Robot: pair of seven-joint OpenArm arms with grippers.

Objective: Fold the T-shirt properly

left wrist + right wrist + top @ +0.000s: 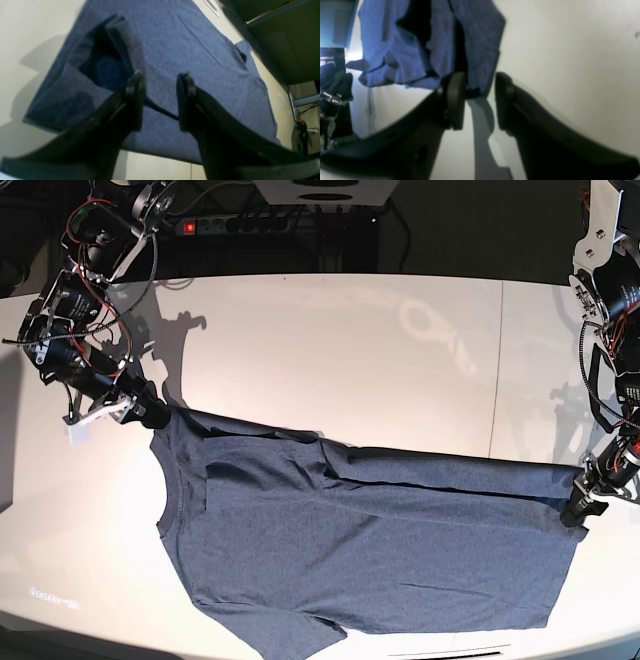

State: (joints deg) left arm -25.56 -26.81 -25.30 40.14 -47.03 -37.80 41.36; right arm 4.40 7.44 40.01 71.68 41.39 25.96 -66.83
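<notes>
Both jaw pairs partly open, gripping nothing: left gripper (160,82), right gripper (478,82); regrasp heathered slate-blue cotton T-shirt (380,550) edges evenly before folding

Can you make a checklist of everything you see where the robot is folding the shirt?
Surface: white table, seam on its right part.
Job's things: T-shirt lies mostly flat, one long edge folded over, collar at the base view's left.
Clutter: nothing seen.
Grippers: left gripper open above the shirt; right gripper open at the shirt's edge, holding nothing.
Cables: wires on both arms; power strip behind the table.
Surroundings: dark floor beyond the table.
</notes>
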